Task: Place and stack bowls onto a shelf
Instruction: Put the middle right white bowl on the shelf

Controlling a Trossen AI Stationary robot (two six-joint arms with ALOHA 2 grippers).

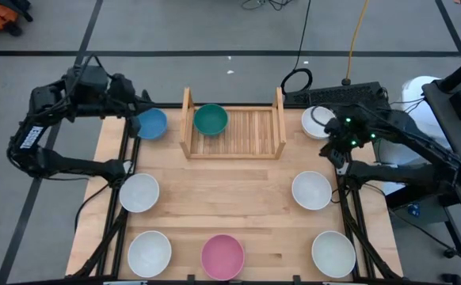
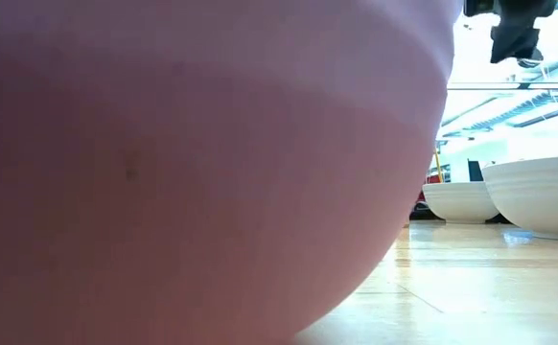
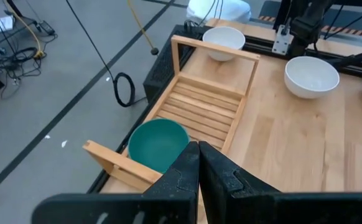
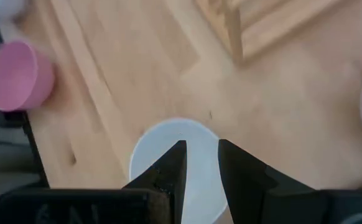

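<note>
The teal bowl (image 1: 211,119) sits on the shelf (image 1: 250,133) at its 9 o'clock end. The left gripper (image 3: 198,163), jaws closed and empty, hovers beside it near the blue bowl (image 1: 150,123). The right gripper (image 4: 199,163), jaws parted, hangs above a white bowl (image 4: 193,140) at the table's 3 o'clock edge.

Even, bright overhead light; shadows on the tabletop (image 1: 246,190) soft and short. Low view: pink bowl (image 2: 193,153) pressed against the lens, badly out of focus; windows behind blown out. Right wrist view motion-blurred, white bowl (image 4: 196,174) smeared.
</note>
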